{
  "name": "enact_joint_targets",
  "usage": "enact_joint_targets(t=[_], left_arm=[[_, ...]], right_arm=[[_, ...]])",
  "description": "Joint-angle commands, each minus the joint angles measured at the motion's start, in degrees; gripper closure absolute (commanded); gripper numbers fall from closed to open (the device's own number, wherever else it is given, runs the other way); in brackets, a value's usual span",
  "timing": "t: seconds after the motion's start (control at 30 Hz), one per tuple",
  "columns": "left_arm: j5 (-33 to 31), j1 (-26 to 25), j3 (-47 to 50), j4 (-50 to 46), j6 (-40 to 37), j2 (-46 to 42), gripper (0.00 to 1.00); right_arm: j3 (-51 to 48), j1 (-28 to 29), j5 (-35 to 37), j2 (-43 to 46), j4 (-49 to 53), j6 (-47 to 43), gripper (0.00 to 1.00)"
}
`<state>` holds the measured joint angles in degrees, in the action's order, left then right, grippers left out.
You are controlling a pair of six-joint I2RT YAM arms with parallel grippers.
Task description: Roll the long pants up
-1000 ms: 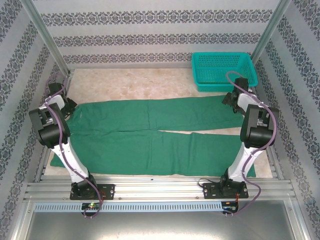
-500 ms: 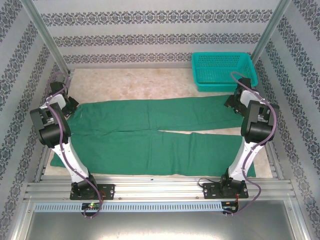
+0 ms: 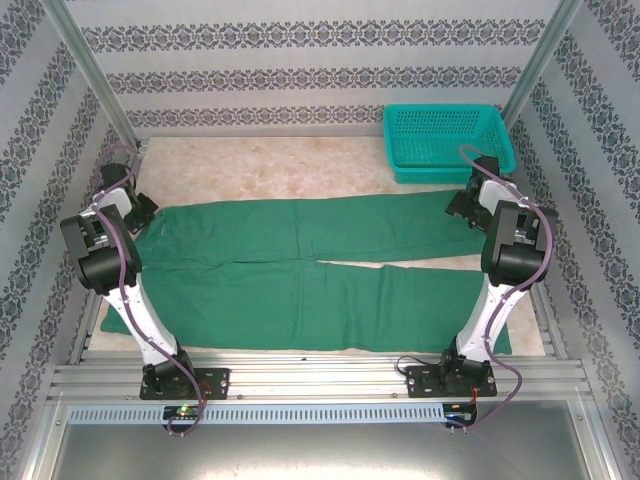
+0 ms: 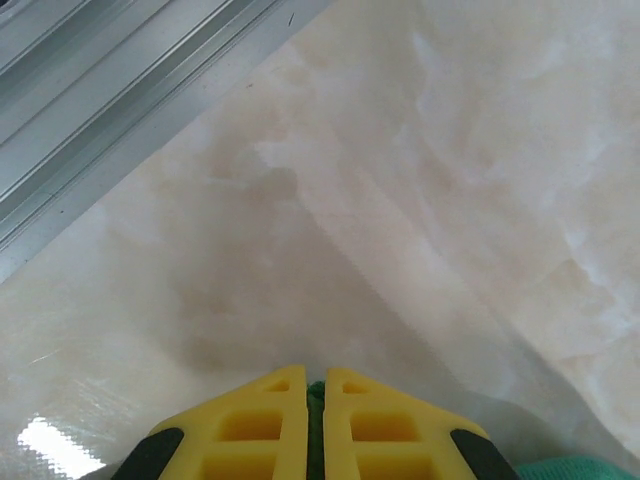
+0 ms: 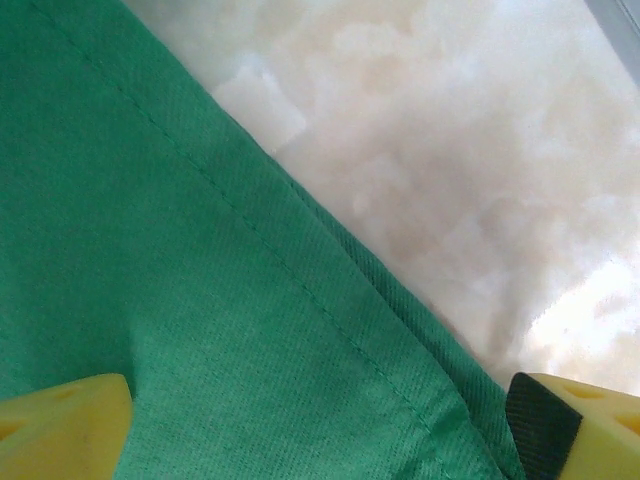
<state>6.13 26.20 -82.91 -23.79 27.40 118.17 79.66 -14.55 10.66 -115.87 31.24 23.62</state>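
The pale marbled worktop [image 3: 290, 165] carries the long pants [image 3: 300, 275], which lie flat and cover most of its near half. Their long axis runs left to right. The waist end is at the left, and the two legs part about midway and end at the right. The far leg stops near the basket, and the near leg runs along the near edge, passing behind both arm bases.

The teal mesh basket [image 3: 448, 172] stands at the far right corner, just beyond the far leg's end and apart from it. From above, its mesh floor and walls are open to view, and none of the cloth reaches into it.

The top view gives the whole layout but leaves both end effectors as small dark shapes at the far corners of the cloth. The wrist views show their state.

In its wrist view, the right end effector [image 5: 320, 435] has its yellow fingers [image 5: 60, 420] spread wide to either side of the frame. Between them is green cloth, with a stitched hem [image 5: 250, 235] running diagonally and bare worktop beyond it. I cannot tell whether the fingers touch the cloth.

The left end effector [image 4: 315, 390] has its fingers pressed together, pinching a thin sliver of the green cloth. More green shows at the lower right corner of that view. Ahead lies bare worktop, with an aluminium frame rail [image 4: 120, 90] at the upper left.
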Motion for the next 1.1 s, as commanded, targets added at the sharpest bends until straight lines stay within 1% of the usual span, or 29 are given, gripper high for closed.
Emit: enact_joint_targets(t=[0.0,0.1,0.23,0.27,0.33,0.37,0.4,0.57,0.67,0.8,1.0,1.07], left_arm=[[1.7,-0.9,-2.0,-1.2,-1.0,0.7,1.0],[1.7,-0.9,-2.1,-1.3,-1.2,0.7,1.0],[2.0,-1.0,-2.0,-1.0,-1.2,1.1,1.0],[2.2,-1.0,-2.0,-1.0,-1.2,1.2,1.0],[2.4,-1.2,-1.9,-0.8,-1.2,1.2,1.0],[2.5,-1.2,-1.8,-0.9,-1.3,1.2,1.0],[2.7,-1.3,-1.6,-0.8,-1.4,1.1,1.0],[3.1,-1.4,-0.5,0.0,-0.9,-0.4,1.0],[3.8,-1.5,0.9,1.2,0.3,-2.4,1.0],[4.8,-1.9,0.3,1.0,1.7,-5.0,1.0],[4.1,-2.3,-2.1,-0.5,3.4,-8.5,1.0],[2.4,-2.3,-2.9,-1.5,3.4,-10.1,1.0]], right_arm=[[-1.5,-1.3,0.9,1.6,1.6,-0.5,0.02],[-0.2,-1.4,-0.6,0.1,2.2,-0.3,0.06],[2.0,-1.4,-1.0,-1.5,3.4,-1.4,0.19],[2.4,-1.4,-1.0,-1.8,3.8,-1.7,0.26],[2.9,-1.6,-2.5,-2.3,3.8,-2.0,0.79],[3.0,-1.6,-3.1,-2.5,3.8,-2.0,0.97],[3.3,-1.7,-3.1,-2.7,4.0,-1.9,1.0],[0.4,-1.6,-3.1,-0.2,1.7,-1.3,1.0],[-3.6,-1.3,-4.3,4.4,-1.6,0.0,1.0],[-6.1,0.3,-3.1,10.5,-4.0,0.8,1.0],[-8.4,0.8,-2.3,17.6,-7.2,3.2,1.0],[-9.4,0.9,-1.9,19.9,-8.3,3.5,1.0]])
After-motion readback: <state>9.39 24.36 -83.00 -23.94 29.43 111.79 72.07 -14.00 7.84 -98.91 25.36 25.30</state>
